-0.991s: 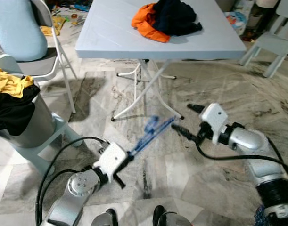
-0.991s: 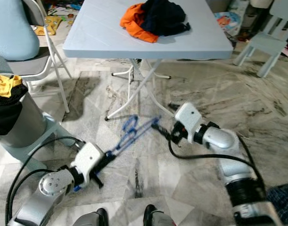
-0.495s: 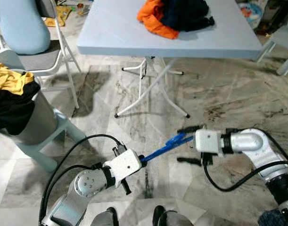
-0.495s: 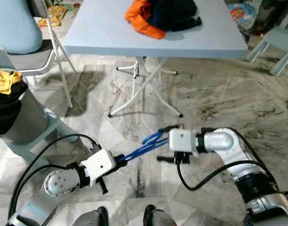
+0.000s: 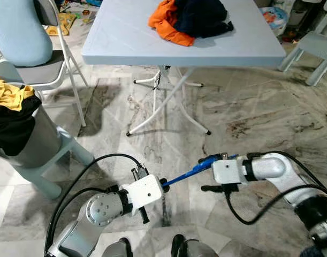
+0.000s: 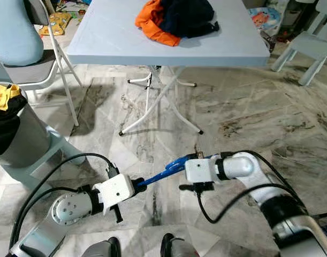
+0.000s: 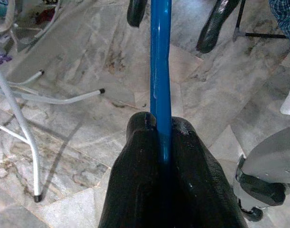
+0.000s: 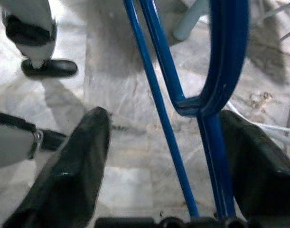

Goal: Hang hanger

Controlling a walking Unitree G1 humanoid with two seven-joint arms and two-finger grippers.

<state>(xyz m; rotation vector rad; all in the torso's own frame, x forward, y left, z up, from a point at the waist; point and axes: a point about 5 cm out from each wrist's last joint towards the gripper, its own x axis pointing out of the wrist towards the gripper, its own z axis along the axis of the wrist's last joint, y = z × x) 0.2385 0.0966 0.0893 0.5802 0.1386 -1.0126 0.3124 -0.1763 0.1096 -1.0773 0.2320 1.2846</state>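
A blue plastic hanger [image 5: 187, 174] is held low over the marble floor between my two arms. My left gripper [image 5: 162, 184] is shut on one end of it; in the left wrist view the blue bar [image 7: 160, 71] runs straight out from between the closed fingertips [image 7: 180, 137]. My right gripper [image 5: 210, 172] is at the hanger's other end, open. In the right wrist view the hanger's bars and curved hook [image 8: 225, 71] pass between the wide-apart fingers [image 8: 73, 175] without being pinched.
A white folding table [image 5: 126, 37] stands ahead with orange and dark clothes [image 5: 190, 19] on it. At the left are a folding chair with a light blue [image 5: 18, 32] cushion and a grey bin of clothes [image 5: 13, 118]. A small white chair [image 5: 318, 48] is at the far right.
My right gripper has swung in from beyond the hanger's tip and now straddles its hook end. The hanger has dropped from pointing up to lying nearly level. The camera shifted slightly.
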